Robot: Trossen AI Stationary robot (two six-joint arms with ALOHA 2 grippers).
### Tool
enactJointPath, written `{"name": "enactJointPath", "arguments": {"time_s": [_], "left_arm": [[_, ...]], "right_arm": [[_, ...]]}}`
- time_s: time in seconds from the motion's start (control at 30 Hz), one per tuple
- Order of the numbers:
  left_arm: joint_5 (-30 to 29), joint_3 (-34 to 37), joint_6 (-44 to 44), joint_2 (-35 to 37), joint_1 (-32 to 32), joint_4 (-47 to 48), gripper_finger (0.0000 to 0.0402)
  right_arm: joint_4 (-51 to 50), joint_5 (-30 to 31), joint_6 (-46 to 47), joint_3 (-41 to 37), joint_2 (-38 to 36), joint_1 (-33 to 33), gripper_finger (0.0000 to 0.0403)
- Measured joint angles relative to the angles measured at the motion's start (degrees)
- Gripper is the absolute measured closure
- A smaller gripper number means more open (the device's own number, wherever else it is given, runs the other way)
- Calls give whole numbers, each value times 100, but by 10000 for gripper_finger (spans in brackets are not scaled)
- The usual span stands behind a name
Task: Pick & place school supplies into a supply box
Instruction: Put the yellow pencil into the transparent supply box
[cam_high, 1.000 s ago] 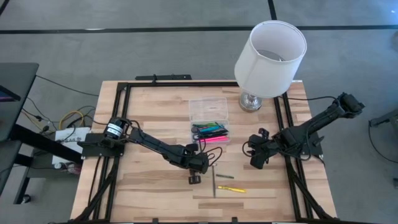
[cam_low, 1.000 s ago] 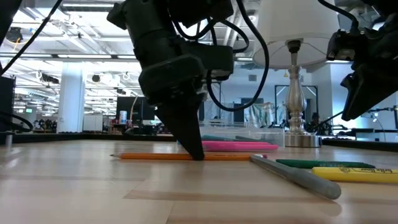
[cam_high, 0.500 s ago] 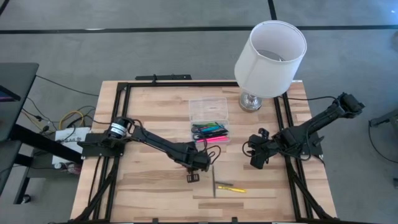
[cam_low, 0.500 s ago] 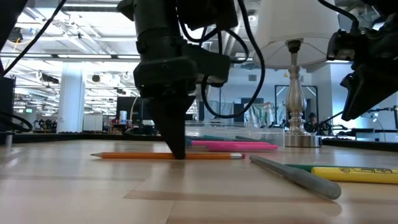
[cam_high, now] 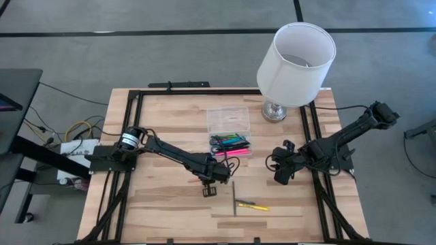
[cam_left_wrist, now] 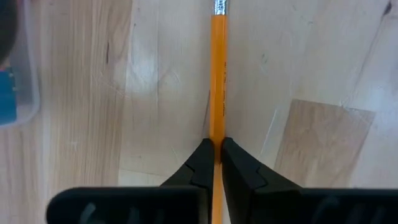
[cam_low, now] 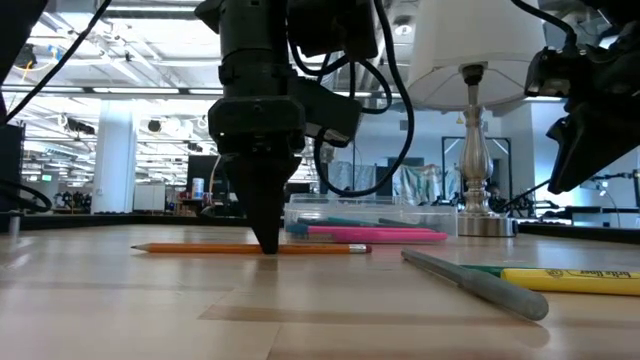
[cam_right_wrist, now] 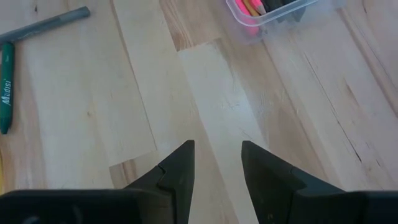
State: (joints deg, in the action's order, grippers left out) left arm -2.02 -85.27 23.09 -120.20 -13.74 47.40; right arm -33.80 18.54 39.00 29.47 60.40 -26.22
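Note:
An orange pencil [cam_low: 200, 248] lies level on the wooden table, in front of the clear supply box [cam_high: 229, 144], which holds several coloured pens. My left gripper [cam_high: 215, 178] stands upright over the pencil and is shut on it. A grey pen [cam_low: 475, 283], a green marker [cam_low: 510, 266] and a yellow marker [cam_low: 575, 280] lie loose on the table toward its near right. My right gripper [cam_high: 279, 170] hangs open above the table's right side with nothing between its fingers [cam_right_wrist: 177, 165]. My left gripper pinches the pencil's shaft near its middle [cam_left_wrist: 217, 134] between its two fingertips. The fingers come from above, pointing down, and lie across the pencil. The pencil stays level at table height; whether it is clear of the wood I cannot tell.
A lamp with a white shade [cam_high: 296, 61] stands at the table's far right, next to the box's open clear lid [cam_high: 228, 120]. A black frame [cam_high: 136, 136] runs round the table. Bare wood lies at the near left.
My left gripper has tipped from a slant to upright and gone a little toward the table's left edge. The pencil has slid with it to the left along the table, staying level.

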Motion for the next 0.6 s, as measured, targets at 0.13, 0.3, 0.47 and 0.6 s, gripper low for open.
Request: {"name": "enactJointPath", "arguments": {"time_s": [0.13, 0.3, 0.47, 0.6], "left_arm": [[5, -114, -3, -11, 2, 66, 393], [29, -482, -143, -13, 49, 58, 401], [26, -1022, -400, -13, 211, 194, 401], [-123, -1528, -754, 1, 405, 376, 401]], "right_arm": [[0, 10, -44, 0, 0, 0, 278], [0, 112, -46, 0, 0, 7, 278], [-1, 112, -48, 0, 0, 7, 278], [0, 112, -46, 0, 0, 7, 278]]}}
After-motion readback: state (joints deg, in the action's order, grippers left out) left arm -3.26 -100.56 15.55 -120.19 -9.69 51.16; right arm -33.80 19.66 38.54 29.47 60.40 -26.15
